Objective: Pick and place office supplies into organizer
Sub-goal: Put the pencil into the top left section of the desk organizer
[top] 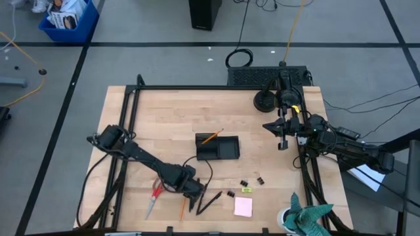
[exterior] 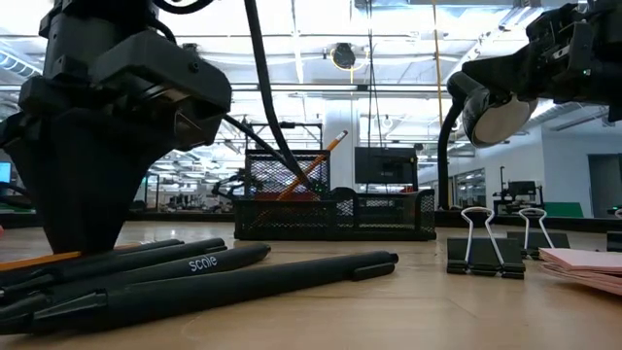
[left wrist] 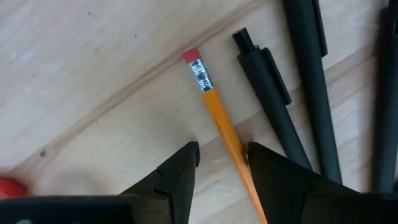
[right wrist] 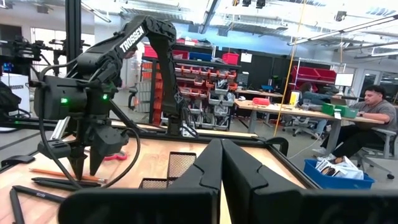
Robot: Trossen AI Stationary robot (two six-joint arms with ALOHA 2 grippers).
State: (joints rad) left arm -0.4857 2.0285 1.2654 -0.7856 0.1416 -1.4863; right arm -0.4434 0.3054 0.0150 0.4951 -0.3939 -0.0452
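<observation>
Wooden table (top: 164, 124), workshop room behind.
Left pincer (left wrist: 221, 163) points straight down, spread, straddling an orange pencil (left wrist: 219, 118) beside black pens (left wrist: 273, 106); right pincer (right wrist: 222, 168) hovers clenched.

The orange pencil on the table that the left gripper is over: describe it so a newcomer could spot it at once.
Start at the wooden table's near edge, where the left gripper points down with its fingers open. The pencil lies flat between the red-handled scissors and the black pens. It is orange, with a metal band and a red eraser.
</observation>
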